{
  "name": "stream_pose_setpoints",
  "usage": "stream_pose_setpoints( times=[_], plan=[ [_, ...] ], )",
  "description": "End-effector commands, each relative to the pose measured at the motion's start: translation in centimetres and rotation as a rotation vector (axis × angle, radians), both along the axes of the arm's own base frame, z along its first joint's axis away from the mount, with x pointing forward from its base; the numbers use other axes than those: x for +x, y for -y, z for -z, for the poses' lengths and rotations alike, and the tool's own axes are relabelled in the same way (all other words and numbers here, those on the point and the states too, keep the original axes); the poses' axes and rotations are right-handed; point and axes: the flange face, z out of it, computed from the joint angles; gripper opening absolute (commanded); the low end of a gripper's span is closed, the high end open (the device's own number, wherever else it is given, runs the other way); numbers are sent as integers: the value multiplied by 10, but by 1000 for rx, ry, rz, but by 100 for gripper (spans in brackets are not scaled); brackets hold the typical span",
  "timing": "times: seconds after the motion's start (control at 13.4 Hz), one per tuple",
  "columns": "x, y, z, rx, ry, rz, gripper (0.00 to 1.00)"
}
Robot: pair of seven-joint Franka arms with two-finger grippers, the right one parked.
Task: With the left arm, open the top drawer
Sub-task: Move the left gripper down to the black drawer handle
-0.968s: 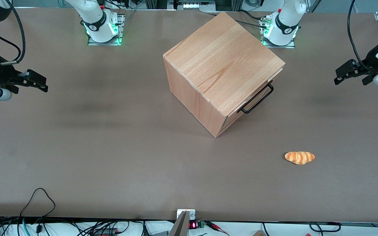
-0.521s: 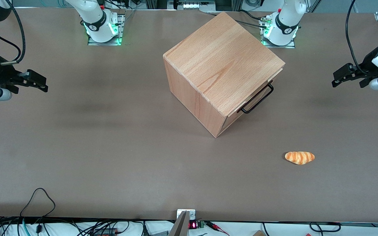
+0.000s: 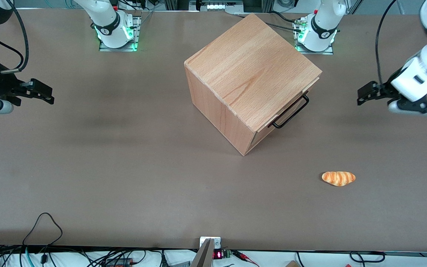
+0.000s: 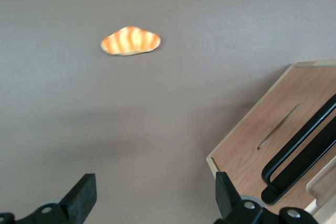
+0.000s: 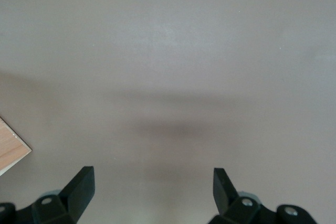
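Fingers [image 4: 84, 195] spread wide, nothing between them but bare brown table [image 3: 124, 167]. That's the gripper [image 3: 365, 95] on the left arm [image 3: 421, 74], hanging above the table at the working arm's end, well apart from the cabinet [image 3: 250, 74] and pointing straight down. From the wrist camera the gripper [image 4: 152, 203] looks down on open tabletop, with a corner of the cabinet front [image 4: 273, 129] and its black wire handles [image 4: 302, 148] coming into view beside one finger.

Out from there, the top drawer [image 3: 291, 107] sits flush under the cabinet's top panel, its thin black handle [image 3: 289, 111] sticking out toward the working arm's end, untouched. Drawer shut, no gap showing. The cabinet stands turned at an angle in the middle of the table, one corner toward the front camera.

Nearer the front camera than the gripper lies a small striped orange bread roll [image 3: 338, 178], alone on the table and clear of the cabinet; the wrist camera catches it too [image 4: 130, 41].
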Motion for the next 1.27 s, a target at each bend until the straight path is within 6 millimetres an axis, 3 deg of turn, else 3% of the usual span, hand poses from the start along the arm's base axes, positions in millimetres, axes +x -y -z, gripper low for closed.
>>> stream_pose_setpoints(
  times=[0.0, 0.3, 0.45, 0.89, 1.19],
  plan=[
    [17, 27, 27, 0, 18, 91, 100],
    [18, 86, 53, -53, 37, 180, 100],
    [7, 120, 66, -61, 25, 280, 100],
    [0, 129, 106, -168, 45, 456, 100],
    [1, 129, 114, -171, 35, 463, 100]
  ],
)
